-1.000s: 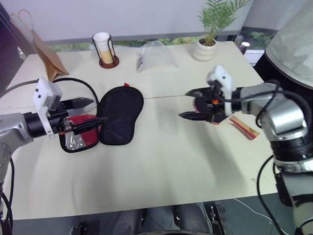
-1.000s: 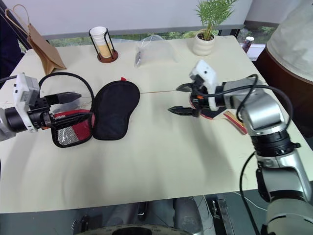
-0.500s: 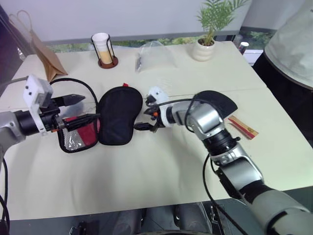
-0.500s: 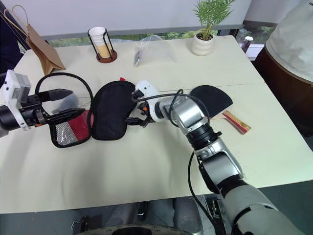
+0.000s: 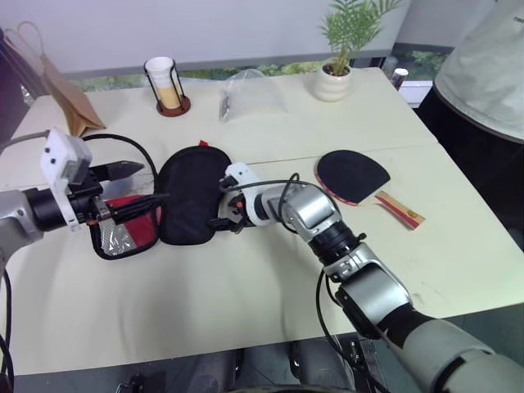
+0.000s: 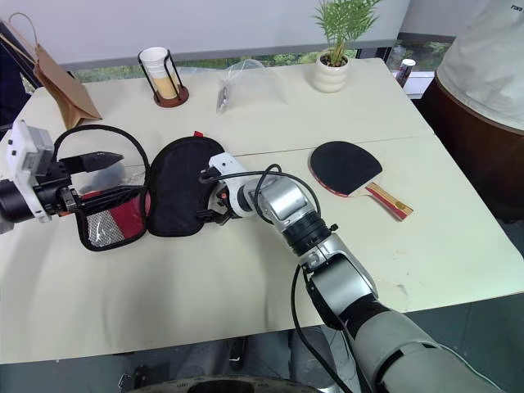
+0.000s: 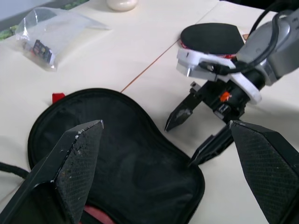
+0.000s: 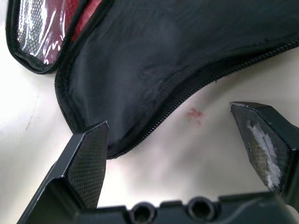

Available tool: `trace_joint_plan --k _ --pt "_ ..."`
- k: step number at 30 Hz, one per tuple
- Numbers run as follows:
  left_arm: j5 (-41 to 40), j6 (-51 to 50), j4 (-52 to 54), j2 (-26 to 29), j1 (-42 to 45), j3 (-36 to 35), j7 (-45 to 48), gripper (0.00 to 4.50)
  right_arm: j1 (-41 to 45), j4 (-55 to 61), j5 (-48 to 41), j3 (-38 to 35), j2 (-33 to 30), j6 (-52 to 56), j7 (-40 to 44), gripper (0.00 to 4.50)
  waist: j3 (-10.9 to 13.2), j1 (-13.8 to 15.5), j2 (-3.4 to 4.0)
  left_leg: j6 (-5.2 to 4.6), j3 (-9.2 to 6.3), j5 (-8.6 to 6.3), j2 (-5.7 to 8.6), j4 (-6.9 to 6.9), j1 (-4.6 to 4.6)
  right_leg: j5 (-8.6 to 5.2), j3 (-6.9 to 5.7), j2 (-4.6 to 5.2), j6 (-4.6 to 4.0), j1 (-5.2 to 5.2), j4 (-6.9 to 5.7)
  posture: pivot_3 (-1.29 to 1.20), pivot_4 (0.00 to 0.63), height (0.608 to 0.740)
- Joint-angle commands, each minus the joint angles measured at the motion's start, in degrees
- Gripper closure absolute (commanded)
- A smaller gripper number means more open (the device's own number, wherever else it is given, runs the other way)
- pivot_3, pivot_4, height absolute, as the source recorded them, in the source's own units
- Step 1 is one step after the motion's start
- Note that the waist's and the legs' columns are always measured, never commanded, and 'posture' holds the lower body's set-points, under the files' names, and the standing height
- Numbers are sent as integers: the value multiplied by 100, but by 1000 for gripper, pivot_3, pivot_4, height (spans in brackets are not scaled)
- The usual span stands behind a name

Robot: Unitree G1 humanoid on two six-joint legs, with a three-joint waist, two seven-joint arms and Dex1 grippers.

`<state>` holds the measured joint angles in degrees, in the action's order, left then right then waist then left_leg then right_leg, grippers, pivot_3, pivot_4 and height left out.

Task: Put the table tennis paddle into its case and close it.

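The table tennis paddle [image 5: 352, 175] lies flat on the table right of centre, black face up, with its tan handle pointing toward the near right. Its case [image 5: 190, 197] lies unzipped and spread open at the left, with a black half and a red half with a mesh pocket [image 5: 124, 226]. My right gripper [image 5: 218, 211] is open at the black half's right edge, near its zip [image 8: 154, 126], with nothing between its fingers. My left gripper [image 5: 136, 185] hovers open over the red half, empty. The left wrist view shows the right gripper [image 7: 191, 135] beside the case [image 7: 117, 154].
Along the table's far side stand a brown paper bag [image 5: 70, 94], a cup in a wire holder [image 5: 166, 82], a clear plastic bag [image 5: 250, 94] and a potted plant [image 5: 336, 70]. A person [image 5: 483, 74] stands at the far right.
My right gripper swung left and down from beside the paddle to the case's right edge. The paddle stayed on the table. My left gripper kept its place.
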<state>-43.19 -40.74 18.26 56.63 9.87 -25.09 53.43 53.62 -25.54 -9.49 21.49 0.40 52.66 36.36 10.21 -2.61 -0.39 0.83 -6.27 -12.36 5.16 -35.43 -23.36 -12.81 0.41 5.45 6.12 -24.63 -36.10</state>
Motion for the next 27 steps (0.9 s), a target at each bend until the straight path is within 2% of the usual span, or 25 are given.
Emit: trace_joint_plan --k 1,8,9,12,18,23,27 --pt "-49 17 152 97 72 -221 -20 0 59 -267 232 221 198 -290 -21 53 -2 -25 -1 1 1 1 0 6 3 0 4 -2 -1 -1 0 0 150 740" --pt "-50 -10 219 95 12 -292 -51 0 -64 -615 657 605 443 -815 50 53 -5 -119 -3 10 0 6 -11 23 24 -3 7 -14 -16 6 -5 0 150 740" --pt "-52 -20 233 92 0 -307 -59 0 -93 -619 695 651 472 -846 77 281 -5 -134 -3 10 0 6 -11 25 29 -3 7 -14 -17 9 -5 0 150 740" --pt "-50 -26 252 82 -32 -333 -79 0 -156 -668 869 799 520 -994 105 1389 -5 -141 -4 10 0 6 -13 31 36 -5 10 -17 -20 12 -6 0 150 740" --pt "-42 -5 286 52 -90 -336 -129 0 -167 -749 1084 758 463 -1124 147 4450 -5 -138 -4 11 0 5 -13 38 41 -9 14 -19 -26 12 -6 0 150 740" --pt "-18 40 257 27 -53 -274 -147 0 -154 -440 1123 631 157 -890 294 4450 -5 -103 -3 12 -1 4 -13 39 68 -10 12 -19 -27 20 0 0 150 740" --pt "10 82 213 6 3 -203 -141 0 -308 492 993 548 -629 -587 825 4450 -5 22 -4 12 0 4 -7 38 68 -9 12 -11 -26 22 2 0 150 740"
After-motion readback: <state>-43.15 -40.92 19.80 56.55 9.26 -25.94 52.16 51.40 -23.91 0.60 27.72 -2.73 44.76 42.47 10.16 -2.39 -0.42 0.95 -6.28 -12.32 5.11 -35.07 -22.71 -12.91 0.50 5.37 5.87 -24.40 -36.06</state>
